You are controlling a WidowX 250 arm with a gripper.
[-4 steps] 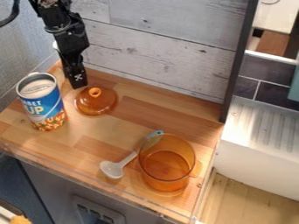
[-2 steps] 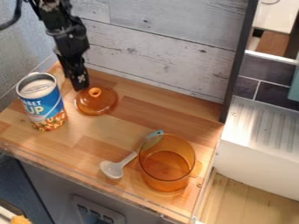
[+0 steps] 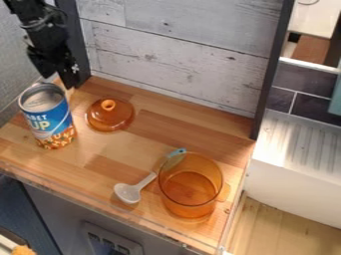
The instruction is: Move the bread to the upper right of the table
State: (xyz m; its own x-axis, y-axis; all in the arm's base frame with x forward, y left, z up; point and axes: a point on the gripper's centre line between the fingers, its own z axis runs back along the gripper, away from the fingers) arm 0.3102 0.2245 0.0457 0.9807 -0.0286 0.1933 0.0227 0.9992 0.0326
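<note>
Where the pale, wood-grained wall panel (image 3: 180,50) meets the work surface, a wooden countertop (image 3: 143,137) spreads forward in brown strips of varying shade. Right of it, beyond a dark upright post (image 3: 271,69), sits a whitish ribbed drainboard (image 3: 299,137), with dark tiles (image 3: 299,84) behind it and a light wooden surface (image 3: 283,231) below. Along the counter's near side runs a grey cabinet front (image 3: 57,209).

The black robot arm (image 3: 40,25) comes in from the upper left, and its gripper (image 3: 70,83) hangs near the counter's far left corner, just behind the can and to its right in the view. Its jaws are parted, and they hold nothing.

Towards the counter's near right corner stands an upright, transparent amber pot (image 3: 191,187), its handle on the right side. A tall blue can (image 3: 48,119) with an orange lower part stands upright at the left. Just right of the can, apart from it, an amber lid (image 3: 110,117) lies with its round knob up. The white spoon (image 3: 128,193) has its bowl left of the pot, and its handle slants up to a teal end by the pot's rim.

At the bottom left edge, a small yellow-orange piece (image 3: 24,250) is cut off; I cannot tell whether it is the bread, so the bread's place is uncertain.
</note>
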